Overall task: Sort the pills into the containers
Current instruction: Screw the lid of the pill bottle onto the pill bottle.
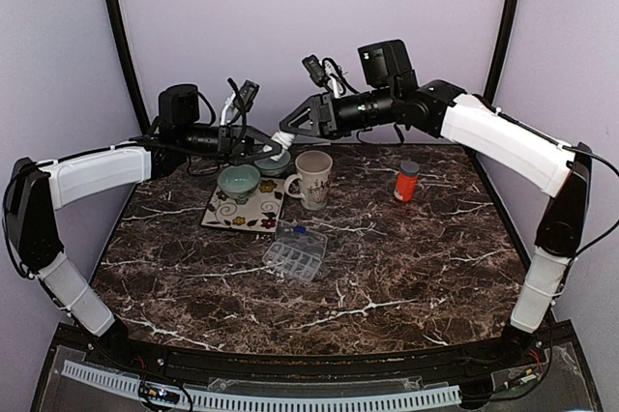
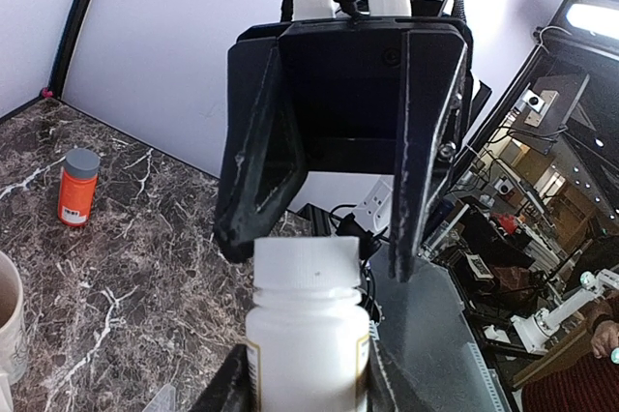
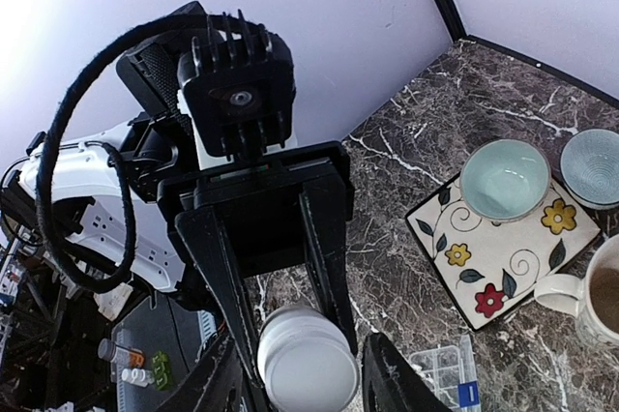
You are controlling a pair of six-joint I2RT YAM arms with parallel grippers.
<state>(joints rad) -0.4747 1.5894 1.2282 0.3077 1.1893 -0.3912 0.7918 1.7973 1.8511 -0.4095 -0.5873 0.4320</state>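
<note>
Pill bottle point(image 2: 308, 335) is up in the air over the back of the bench point(image 1: 416, 257), pinched by your left pincer point(image 3: 290, 325). Right pincer point(image 2: 319, 252) straddles its white cap point(image 3: 309, 368), looks slightly spread to me.

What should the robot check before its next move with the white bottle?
1. Left pincer gripping the white bottle: ok.
2. Right pincer lined up around the cap: ok.
3. Right pincer closed on the cap: not ok, a gap shows.
4. Pill box lid open: cannot tell.
5. Orange bottle upright, away from the arms: ok.
</note>
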